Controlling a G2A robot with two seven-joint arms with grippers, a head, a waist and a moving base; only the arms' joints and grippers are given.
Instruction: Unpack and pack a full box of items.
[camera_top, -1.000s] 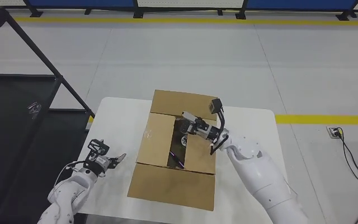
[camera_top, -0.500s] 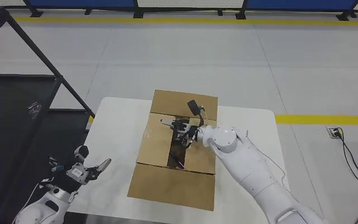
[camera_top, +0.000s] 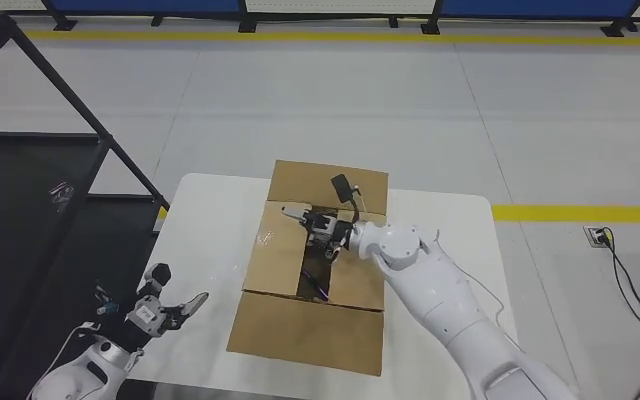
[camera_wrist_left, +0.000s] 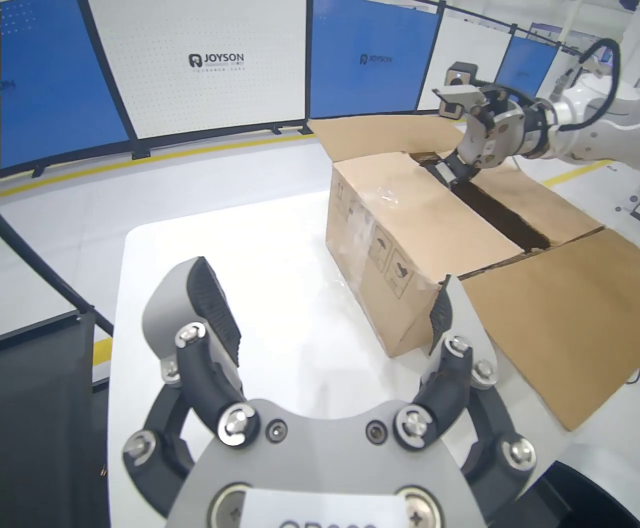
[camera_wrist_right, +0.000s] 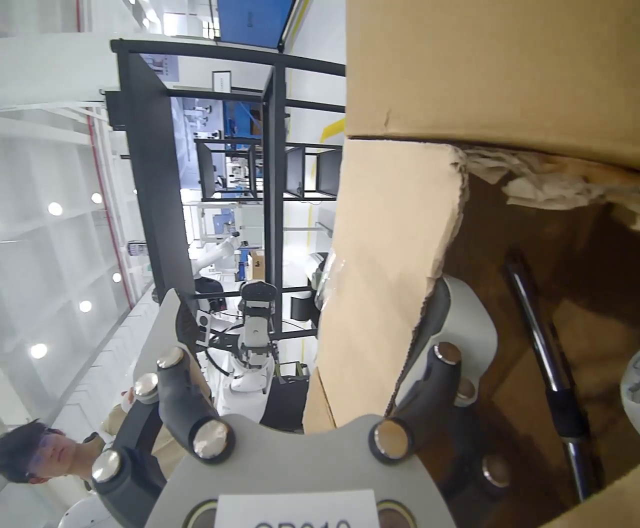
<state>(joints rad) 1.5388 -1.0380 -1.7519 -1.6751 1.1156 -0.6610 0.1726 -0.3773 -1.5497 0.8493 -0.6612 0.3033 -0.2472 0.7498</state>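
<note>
White table (camera_top: 215, 225), box flap (camera_wrist_right: 385, 225) between the right hand's (camera_wrist_right: 310, 300) spread fingers (camera_wrist_right: 467, 320)

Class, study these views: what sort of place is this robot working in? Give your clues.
Probably a robotics test hall in an industrial building: blue and white partition panels fence the area, yellow lines mark the floor, and black metal racks stand beside the white table.

- The white counter (camera_top: 215, 225) has rounded corners.
- A brown cardboard box (camera_top: 283, 250) sits directly on it, roughly in the middle, its top flaps open and a dark gap running down its middle.
</note>
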